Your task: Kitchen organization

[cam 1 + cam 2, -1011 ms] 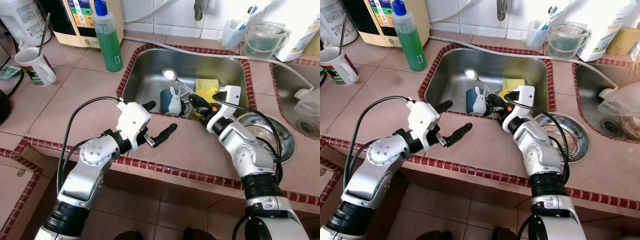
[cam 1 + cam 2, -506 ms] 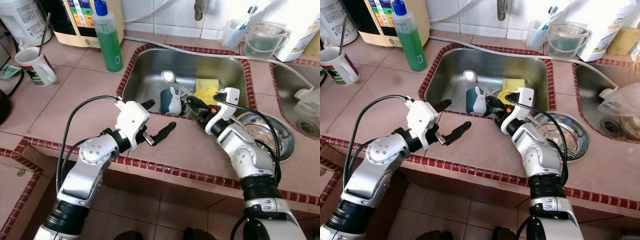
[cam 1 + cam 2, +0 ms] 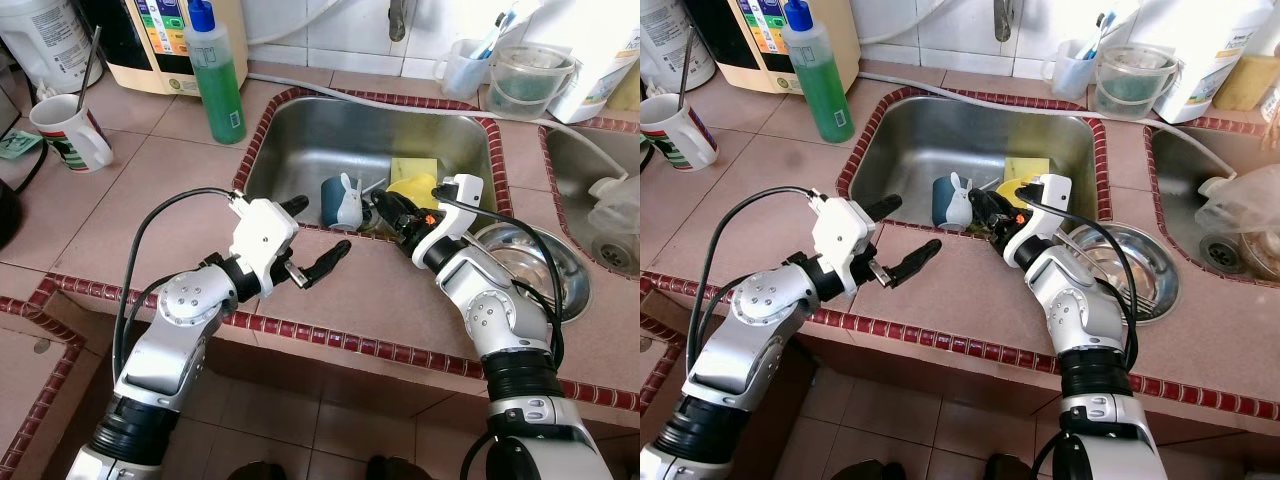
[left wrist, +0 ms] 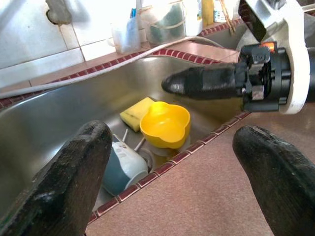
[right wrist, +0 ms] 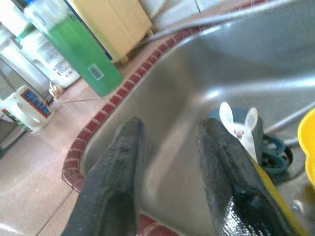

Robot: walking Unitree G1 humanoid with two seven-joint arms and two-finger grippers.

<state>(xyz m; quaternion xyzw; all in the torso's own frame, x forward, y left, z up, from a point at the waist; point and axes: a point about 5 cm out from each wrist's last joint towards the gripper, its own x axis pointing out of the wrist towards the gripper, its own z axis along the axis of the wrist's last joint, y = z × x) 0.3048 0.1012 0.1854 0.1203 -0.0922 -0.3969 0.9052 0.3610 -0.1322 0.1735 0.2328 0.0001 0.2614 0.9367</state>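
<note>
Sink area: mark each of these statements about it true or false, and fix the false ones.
1. A yellow bowl lies in the sink. True.
2. The left end effector is shut on the blue bunny mug. False: its fingers are spread open over the counter edge, holding nothing.
3. The green soap bottle stands upright on the counter left of the sink. True.
4. The right end effector rests in the steel bowl on the counter. False: it reaches over the sink's near edge, beside the bunny mug.
5. A yellow sponge lies behind the yellow bowl. True.
</note>
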